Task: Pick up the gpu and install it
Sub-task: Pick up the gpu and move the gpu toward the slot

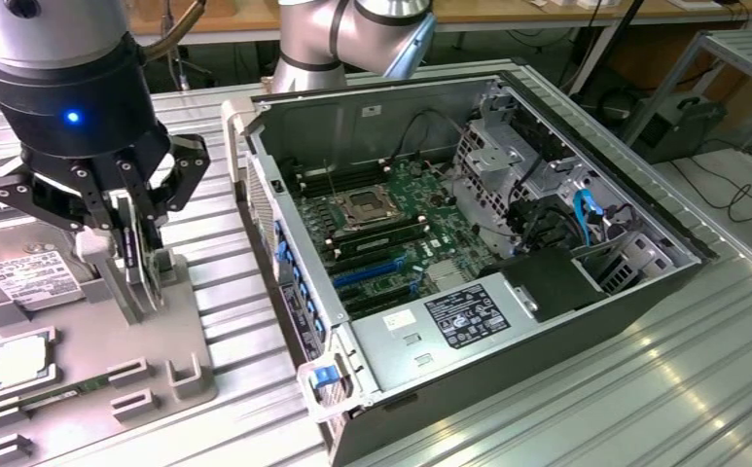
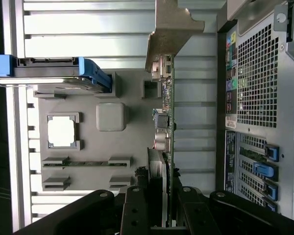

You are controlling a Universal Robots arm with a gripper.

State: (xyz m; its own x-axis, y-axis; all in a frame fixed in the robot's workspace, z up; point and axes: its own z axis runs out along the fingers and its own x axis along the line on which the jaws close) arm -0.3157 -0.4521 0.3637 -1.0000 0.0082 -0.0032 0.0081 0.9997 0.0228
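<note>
Black two-finger gripper (image 1: 123,238) clamped on the gpu (image 1: 135,277), a thin dark circuit card with a pale metal bracket strip. Upright on edge over grey moulded fixture tray (image 1: 90,355), just beside open silver-and-black computer case (image 1: 389,117).

The gpu (image 1: 134,277) stands on edge, clasped in the gripper (image 1: 129,226) and reaching down from it over the fixture tray (image 1: 188,311), which lies on the surface (image 1: 635,389). On the tray, the hard drive (image 1: 18,274) sits to the exterior view's left of the gripper. The CPU (image 1: 18,355) and memory stick (image 1: 61,393) lie nearer the camera. The open computer case (image 1: 349,122) lies on the surface to the exterior view's right of the gripper, with the motherboard (image 1: 402,229) inside.
</note>
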